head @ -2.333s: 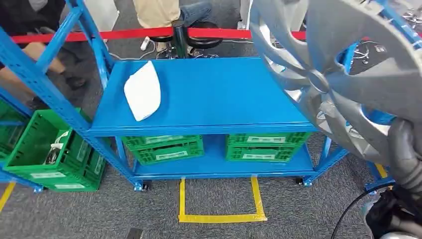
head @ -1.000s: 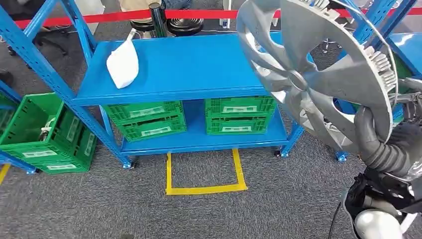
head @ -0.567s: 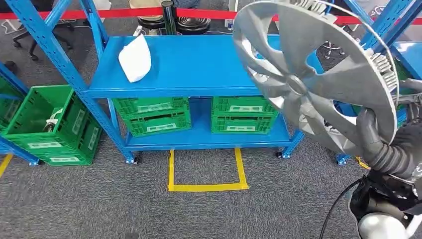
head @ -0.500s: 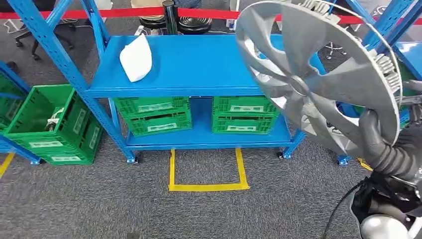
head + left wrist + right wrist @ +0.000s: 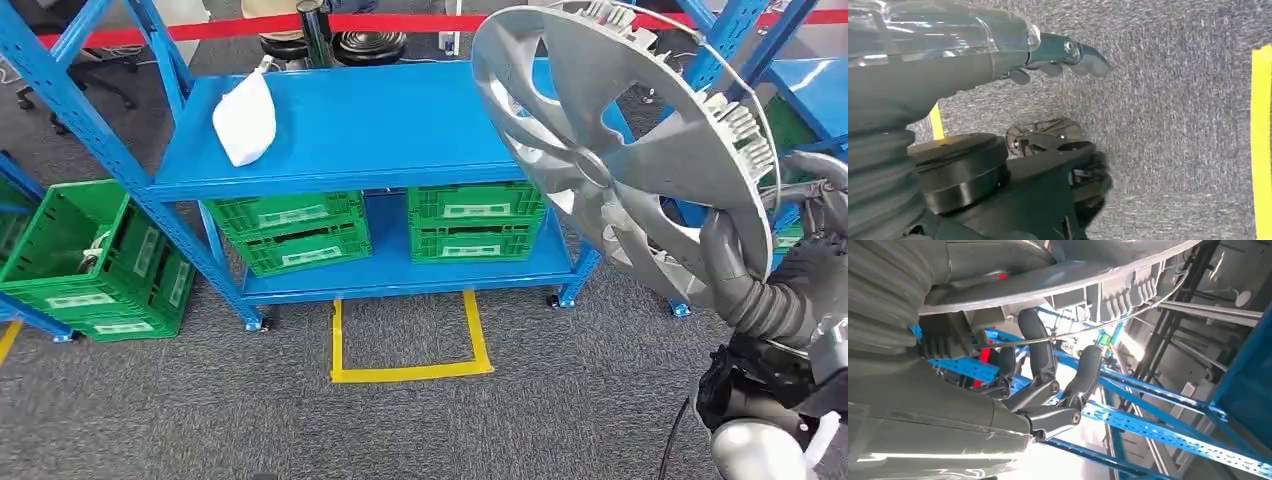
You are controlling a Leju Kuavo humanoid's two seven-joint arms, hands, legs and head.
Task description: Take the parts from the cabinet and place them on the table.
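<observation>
Hubcap [image 5: 625, 150] is covering the blue table's [image 5: 380, 130] right end; crate labels [image 5: 475, 211] are reading too small.

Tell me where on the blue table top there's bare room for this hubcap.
The blue table top is bare from the white bag at its back left corner across to where the hubcap, held by the right hand, hides its right end. The lower shelf is crowded with green crates.

Silver wheel cover [image 5: 620, 160] at right; bright blue surface [image 5: 400, 130] bearing a white bag [image 5: 244, 120]; green slatted crates [image 5: 380, 232] with pale labels beneath; yellow tape square [image 5: 405, 345] on speckled grey carpet [image 5: 200, 410].
</observation>
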